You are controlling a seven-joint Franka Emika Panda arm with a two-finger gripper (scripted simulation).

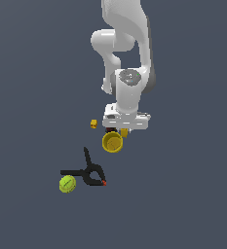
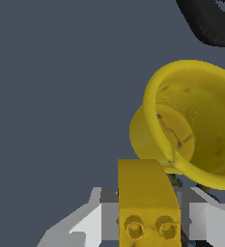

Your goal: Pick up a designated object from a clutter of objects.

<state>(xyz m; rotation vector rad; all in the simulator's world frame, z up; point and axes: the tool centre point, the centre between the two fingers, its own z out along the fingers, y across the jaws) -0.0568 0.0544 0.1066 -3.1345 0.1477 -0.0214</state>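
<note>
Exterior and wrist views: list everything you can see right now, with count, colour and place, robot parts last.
block: 1, mustard yellow, two studs on its end, between the gripper fingers, beside the cup
cup: 1, yellow, open and empty, just below the gripper in the exterior view
cube: 1, tiny, yellow, apart from the cup on the exterior view's left
clamp: 1, black with a red tip, lying next to the ball
ball: 1, green, touching or nearly touching the clamp handle
arm: 1, white
gripper: 1, white and grey, low over the block; a finger on each side of it
</note>
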